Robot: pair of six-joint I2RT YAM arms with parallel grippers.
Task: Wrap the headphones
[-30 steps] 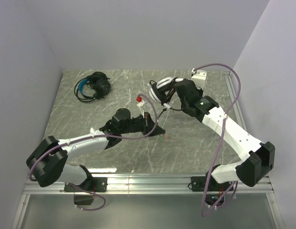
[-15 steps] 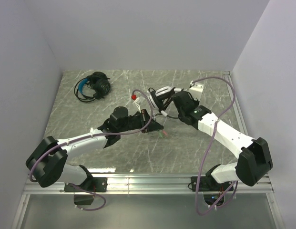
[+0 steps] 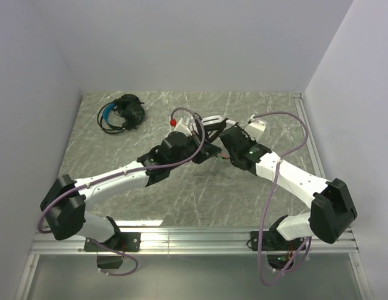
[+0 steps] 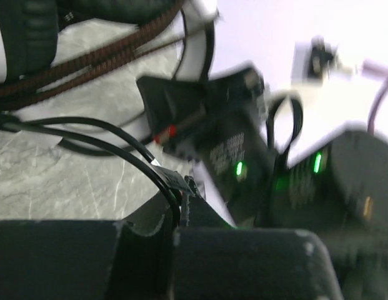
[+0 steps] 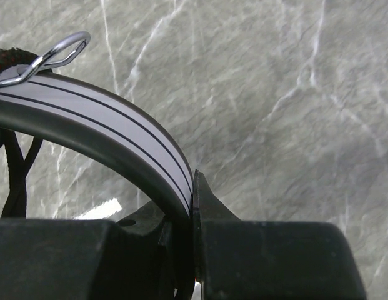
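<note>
The white headphones (image 3: pixel 212 120) hang mid-table between my two grippers. In the right wrist view my right gripper (image 5: pixel 192 197) is shut on their white headband (image 5: pixel 112 115), which arcs up to the left. My left gripper (image 4: pixel 181 203) is shut on the thin black cable (image 4: pixel 112 147) that loops back toward a black ear pad (image 4: pixel 25 28). Seen from above, the left gripper (image 3: pixel 205 150) sits just to the left of the right gripper (image 3: pixel 220 139), almost touching. The black headphones with the blue band (image 3: pixel 122 114) lie at the far left of the table with their cable bunched around them.
The right arm's wrist (image 4: pixel 243 156), with green lights, fills the left wrist view close ahead. A metal rail (image 3: pixel 306 134) runs along the table's right edge. Grey walls close off the left, back and right sides. Purple hoses loop above both arms.
The right gripper has carried the white headphones left and toward me. The left gripper has swung up and right with the cable, so both grippers now meet mid-table.
</note>
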